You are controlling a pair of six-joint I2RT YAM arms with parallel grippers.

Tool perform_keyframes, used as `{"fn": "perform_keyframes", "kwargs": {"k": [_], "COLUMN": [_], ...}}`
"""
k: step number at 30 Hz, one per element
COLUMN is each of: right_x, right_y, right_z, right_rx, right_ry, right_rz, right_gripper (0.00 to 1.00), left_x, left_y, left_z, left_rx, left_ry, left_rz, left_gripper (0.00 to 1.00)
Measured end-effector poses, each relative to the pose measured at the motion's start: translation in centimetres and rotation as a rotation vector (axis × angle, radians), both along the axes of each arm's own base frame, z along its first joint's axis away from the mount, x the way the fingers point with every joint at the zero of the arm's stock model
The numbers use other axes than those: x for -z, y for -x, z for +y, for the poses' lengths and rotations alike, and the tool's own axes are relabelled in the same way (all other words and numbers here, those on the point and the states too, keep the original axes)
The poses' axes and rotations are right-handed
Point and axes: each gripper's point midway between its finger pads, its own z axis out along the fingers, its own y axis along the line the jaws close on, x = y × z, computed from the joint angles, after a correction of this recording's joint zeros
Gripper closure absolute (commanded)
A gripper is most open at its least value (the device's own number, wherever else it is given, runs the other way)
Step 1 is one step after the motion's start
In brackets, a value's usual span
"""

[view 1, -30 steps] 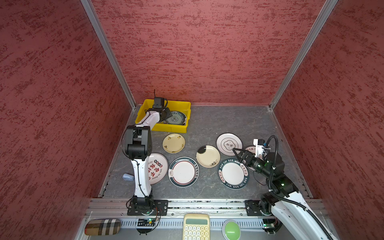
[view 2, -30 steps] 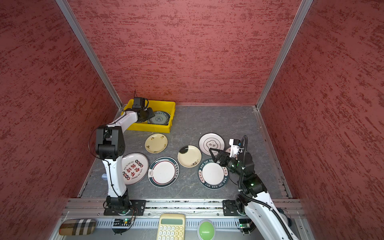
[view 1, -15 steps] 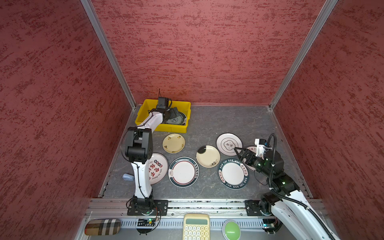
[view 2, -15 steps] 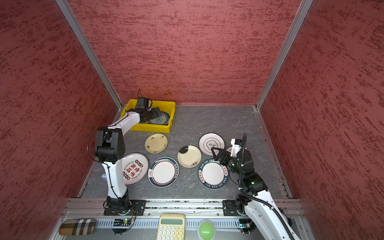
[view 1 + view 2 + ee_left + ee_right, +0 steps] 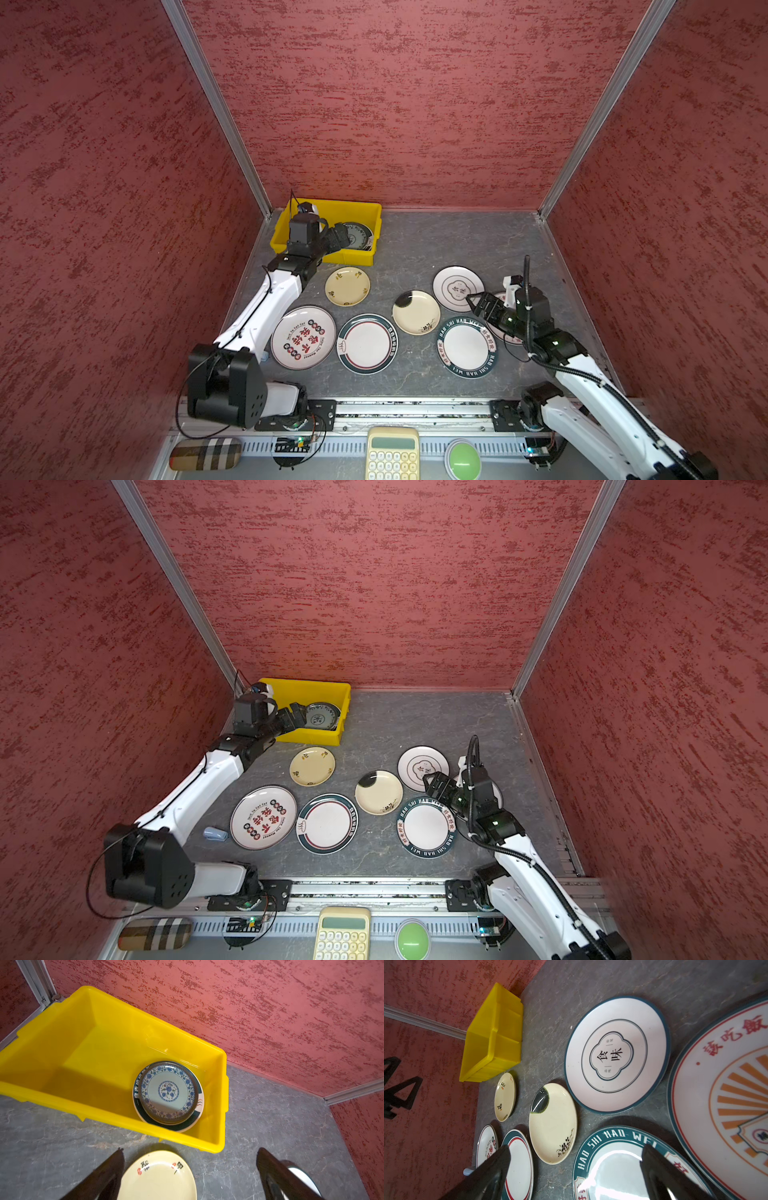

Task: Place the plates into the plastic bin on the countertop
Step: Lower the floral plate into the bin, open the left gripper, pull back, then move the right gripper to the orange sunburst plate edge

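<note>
Your left gripper [image 5: 190,1149] gaping, empty; teal plate [image 5: 168,1093] lies in plastic bin [image 5: 116,1012], beyond it. Right gripper [image 5: 576,1146] gaping above green-rimmed plate [image 5: 612,1169].

"HAO SHI HAO WEI" on green-rimmed plate [image 5: 612,1167]; "食味" on white plate [image 5: 616,1022]

A: Position of the plastic bin [image 5: 353,258]?
B: Set at the back left corner of the countertop [image 5: 457,237].
A: Contents?
B: Two stacked plates [image 5: 167,1093] are lodged at its right end. Seven loose plates [image 5: 366,343] are spread on the countertop, in front and to the right.
</note>
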Motion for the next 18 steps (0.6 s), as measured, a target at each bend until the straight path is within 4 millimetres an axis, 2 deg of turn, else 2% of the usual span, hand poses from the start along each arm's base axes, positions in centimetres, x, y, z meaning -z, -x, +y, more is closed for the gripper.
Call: {"fn": "perform_keyframes", "kwargs": {"k": [6, 10, 14, 18], "right_x": [0.8, 1.3, 1.2, 1.8], "right_y": [-1.7, -2.1, -2.3, -2.0], "right_z": [1.3, 2.3, 2.8, 2.2], "right_rx": [-0.028, -0.065, -0.082, -0.063], "right_ry": [-0.021, -0.049, -0.074, -0.046], "right_rz": [0.033, 0.048, 0.044, 0.068], "right_gripper": [0.01, 0.01, 0.01, 0.01], "left_x": [3.8, 6.0, 7.6, 9.0], "left_y": [5.2, 8.3, 10.4, 11.9], "left_z": [1.1, 1.9, 2.1, 1.5], "left_rx": [-0.062, -0.095, -0.105, -0.085], "left_ry": [0.039, 0.08, 0.135, 0.189], "left_rz": [0.075, 0.121, 0.142, 0.168], "left_gripper": [0.01, 0.01, 0.01, 0.01]}}
